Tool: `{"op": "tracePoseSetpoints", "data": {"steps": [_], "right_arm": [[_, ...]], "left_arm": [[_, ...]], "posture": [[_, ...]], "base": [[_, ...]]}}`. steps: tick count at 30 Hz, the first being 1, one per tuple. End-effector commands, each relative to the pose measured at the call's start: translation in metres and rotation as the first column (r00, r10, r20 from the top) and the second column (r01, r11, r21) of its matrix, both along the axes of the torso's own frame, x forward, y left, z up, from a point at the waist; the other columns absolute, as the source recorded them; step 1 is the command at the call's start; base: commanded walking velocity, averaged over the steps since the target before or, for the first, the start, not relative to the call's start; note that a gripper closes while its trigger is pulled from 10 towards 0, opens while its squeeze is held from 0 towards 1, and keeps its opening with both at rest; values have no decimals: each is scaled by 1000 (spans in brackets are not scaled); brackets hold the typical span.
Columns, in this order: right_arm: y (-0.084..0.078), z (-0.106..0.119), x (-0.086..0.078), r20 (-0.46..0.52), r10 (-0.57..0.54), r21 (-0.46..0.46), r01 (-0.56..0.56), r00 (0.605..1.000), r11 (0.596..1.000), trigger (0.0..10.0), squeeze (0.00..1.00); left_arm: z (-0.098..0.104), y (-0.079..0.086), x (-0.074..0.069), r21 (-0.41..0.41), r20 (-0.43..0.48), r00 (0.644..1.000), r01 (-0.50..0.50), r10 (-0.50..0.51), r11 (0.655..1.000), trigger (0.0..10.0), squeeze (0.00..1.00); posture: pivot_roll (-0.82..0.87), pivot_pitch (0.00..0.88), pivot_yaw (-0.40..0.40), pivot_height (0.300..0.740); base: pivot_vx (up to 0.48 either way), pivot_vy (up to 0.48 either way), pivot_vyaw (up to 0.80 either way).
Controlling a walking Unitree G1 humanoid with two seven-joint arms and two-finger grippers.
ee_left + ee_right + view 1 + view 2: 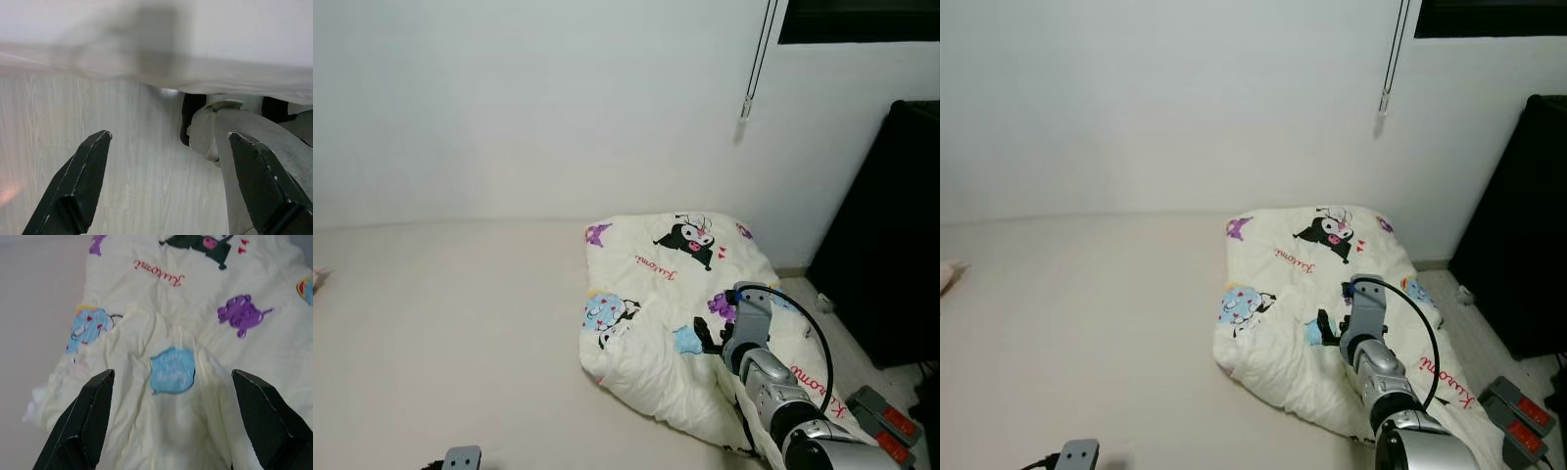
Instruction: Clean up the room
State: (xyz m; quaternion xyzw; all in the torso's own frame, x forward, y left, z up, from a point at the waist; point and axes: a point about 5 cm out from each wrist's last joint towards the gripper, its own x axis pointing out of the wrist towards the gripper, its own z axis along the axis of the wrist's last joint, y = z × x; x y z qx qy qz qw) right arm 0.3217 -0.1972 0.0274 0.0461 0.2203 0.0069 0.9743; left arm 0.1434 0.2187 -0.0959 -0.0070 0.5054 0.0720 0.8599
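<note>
Right pincer (168,431) spread wide above quilt (161,318).

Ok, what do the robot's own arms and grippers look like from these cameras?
The right arm is silver metal in rounded jointed segments, with a black cable looping alongside it and a small blue spot near the wrist. The right gripper has two long black, wedge-shaped fingers with a finely textured surface. The left gripper has the same black fingers.
</note>
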Motion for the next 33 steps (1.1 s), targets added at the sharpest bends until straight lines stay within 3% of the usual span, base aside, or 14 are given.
{"op": "tracePoseSetpoints", "data": {"steps": [1,5,23,30,33], "right_arm": [[3,-9,-7,-43,-2,14,2,999,1000,10000,0],[5,-13,-10,-56,0,14,0,998,1000,10000,0],[8,-30,-25,-128,4,19,-1,992,1000,10000,0],[7,-30,-25,-129,3,18,-1,992,1000,10000,0],[7,-29,-24,-128,2,18,1,992,1000,10000,0]], "left_arm": [[-1,1,-4,-3,-18,1000,-22,22,1000,10000,0],[-1,1,-4,-4,-14,1000,-21,21,1000,10000,0],[-1,1,-2,13,-19,999,47,-46,999,10000,0],[-1,0,-2,6,-20,998,52,-52,999,10000,0],[-1,1,-2,4,-20,999,50,-50,999,10000,0]], "posture": [[-17,12,-4,740],[-18,11,-3,740],[-16,3,-7,740],[-14,1,-6,740],[-14,2,-6,740]], "base": [[-405,0,0],[-364,0,0],[0,0,0],[0,-463,0],[0,0,0]]}}
